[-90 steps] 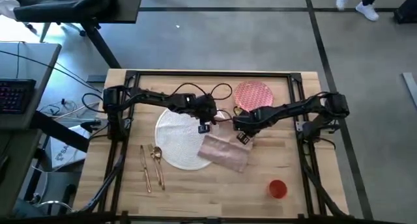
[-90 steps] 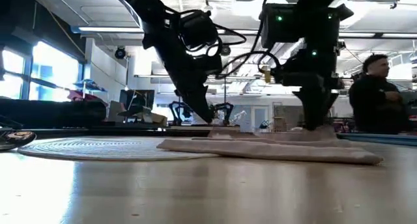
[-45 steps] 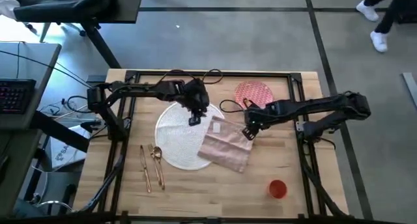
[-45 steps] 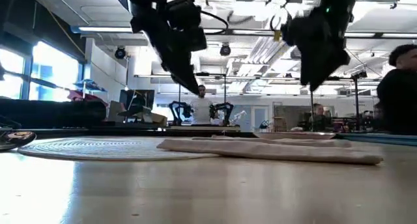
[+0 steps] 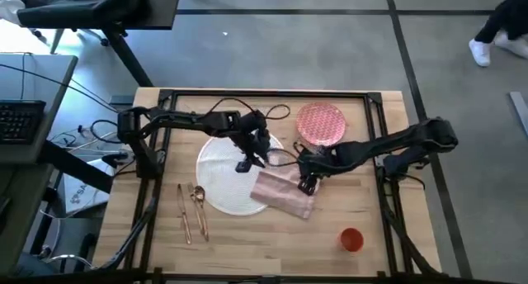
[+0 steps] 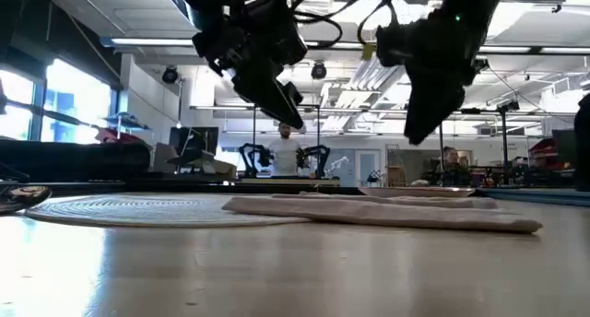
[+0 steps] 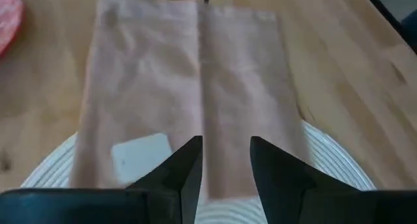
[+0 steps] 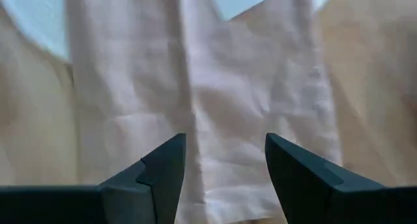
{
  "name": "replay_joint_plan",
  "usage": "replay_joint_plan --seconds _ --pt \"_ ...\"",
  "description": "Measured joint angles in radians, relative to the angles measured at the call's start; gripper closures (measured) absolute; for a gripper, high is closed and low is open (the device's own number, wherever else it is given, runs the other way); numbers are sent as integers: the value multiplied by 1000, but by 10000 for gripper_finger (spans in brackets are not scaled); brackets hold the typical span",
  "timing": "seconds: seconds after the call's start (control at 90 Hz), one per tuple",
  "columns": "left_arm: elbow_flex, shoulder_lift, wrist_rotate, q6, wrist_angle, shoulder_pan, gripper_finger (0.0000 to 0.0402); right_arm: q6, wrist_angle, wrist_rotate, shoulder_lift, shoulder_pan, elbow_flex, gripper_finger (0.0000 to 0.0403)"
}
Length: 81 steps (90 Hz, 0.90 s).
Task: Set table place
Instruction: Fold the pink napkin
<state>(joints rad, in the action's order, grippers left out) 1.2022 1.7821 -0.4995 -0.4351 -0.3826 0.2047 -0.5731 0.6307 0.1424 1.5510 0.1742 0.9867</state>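
A pale pink napkin point(image 5: 285, 193) lies flat on the wooden counter point(image 5: 379, 251), one corner overlapping the large white plate point(image 5: 219, 177). The left hand point(image 5: 247, 163) hovers open above that plate, just beside the napkin. The right hand point(image 5: 306, 182) hovers open over the napkin's far edge. Beyond the napkin sits the pink plate point(image 5: 321, 122); gold cutlery point(image 5: 191, 210) lies past the white plate, and an orange cup point(image 5: 351, 239) stands well apart.

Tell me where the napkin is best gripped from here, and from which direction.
Probably at its free edge on the bare table, coming down from above. The napkin lies flat and folded, one end overlapping the white plate, so only a top-down pinch of an edge can catch the cloth. The right end effector, open, hovers over it; the left end effector is open above the plate.
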Motion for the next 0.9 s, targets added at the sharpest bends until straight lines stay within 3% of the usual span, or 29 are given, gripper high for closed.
replay_joint_plan --seconds 0.222,0.4,0.644,0.9 --pt "0 65 -43 -46 12 -11 288 2 -55 -27 94 42 -34 212" --pt "0 105 -45 -74 21 -11 288 -107 -135 -66 73 74 -133 222" --pt "0 153 -37 -92 38 -13 288 -132 -228 -64 51 103 -209 240" --pt "0 205 66 -89 43 -27 288 -193 -315 -42 48 101 -272 252"
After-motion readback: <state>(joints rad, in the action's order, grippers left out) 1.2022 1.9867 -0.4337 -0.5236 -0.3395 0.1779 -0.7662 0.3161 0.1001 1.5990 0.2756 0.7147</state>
